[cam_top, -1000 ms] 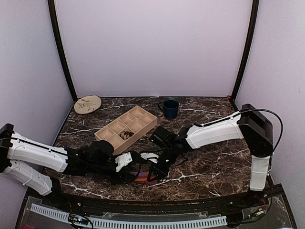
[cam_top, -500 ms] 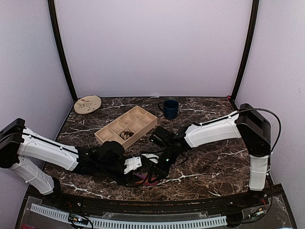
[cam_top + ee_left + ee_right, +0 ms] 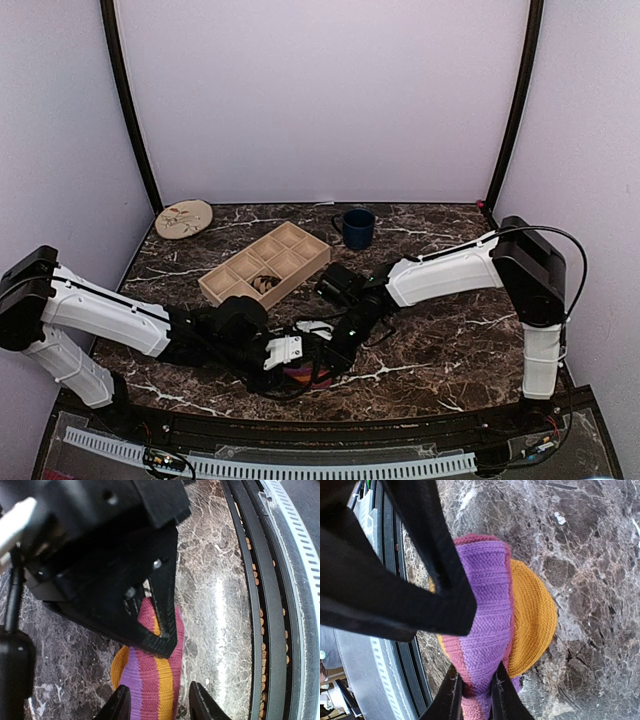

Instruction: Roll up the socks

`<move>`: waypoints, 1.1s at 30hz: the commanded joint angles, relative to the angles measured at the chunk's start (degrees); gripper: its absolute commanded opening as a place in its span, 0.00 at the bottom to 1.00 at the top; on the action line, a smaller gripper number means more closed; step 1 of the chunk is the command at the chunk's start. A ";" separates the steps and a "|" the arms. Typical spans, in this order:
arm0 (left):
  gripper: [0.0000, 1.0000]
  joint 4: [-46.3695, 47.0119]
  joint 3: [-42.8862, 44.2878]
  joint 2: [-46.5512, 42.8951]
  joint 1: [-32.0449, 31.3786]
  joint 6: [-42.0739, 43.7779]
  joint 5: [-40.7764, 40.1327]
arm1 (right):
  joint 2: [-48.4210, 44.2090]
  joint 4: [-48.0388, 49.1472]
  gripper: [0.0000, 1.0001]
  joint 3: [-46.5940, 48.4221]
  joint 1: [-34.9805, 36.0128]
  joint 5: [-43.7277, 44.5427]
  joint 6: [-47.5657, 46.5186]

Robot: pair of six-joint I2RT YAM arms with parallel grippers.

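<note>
Purple striped sock (image 3: 490, 605) lies near the front edge of the table (image 3: 450, 340). The right gripper (image 3: 476, 692) pinches its end, probably to anchor it, while the left gripper (image 3: 159, 706) straddles it with fingers spread, likely ready for rolling.

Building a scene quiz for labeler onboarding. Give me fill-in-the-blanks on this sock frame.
1. The right gripper pinches the striped sock, which is purple, red and ___.
2. The mug at the back of the table is ___.
3. The wooden tray holds only ___ sock: the brown argyle sock.

Missing words: orange; blue; one.
</note>
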 commanded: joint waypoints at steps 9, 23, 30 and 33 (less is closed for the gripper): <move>0.43 -0.28 2.43 3.86 -1.14 3.11 -4.55 | 1.71 -1.49 0.02 0.95 -0.51 -1.52 -0.64; 0.43 -0.77 4.34 8.24 -1.54 4.63 -3.74 | 2.25 -1.69 0.02 1.09 -0.82 -2.75 -0.77; 0.43 -2.83 5.54 10.72 -1.69 5.00 -2.50 | 2.36 -1.50 0.02 1.12 -1.22 -3.51 -0.58; 0.43 -3.64 5.93 11.82 -2.01 5.18 -3.10 | 2.55 -1.67 0.02 1.38 -1.39 -3.88 -0.64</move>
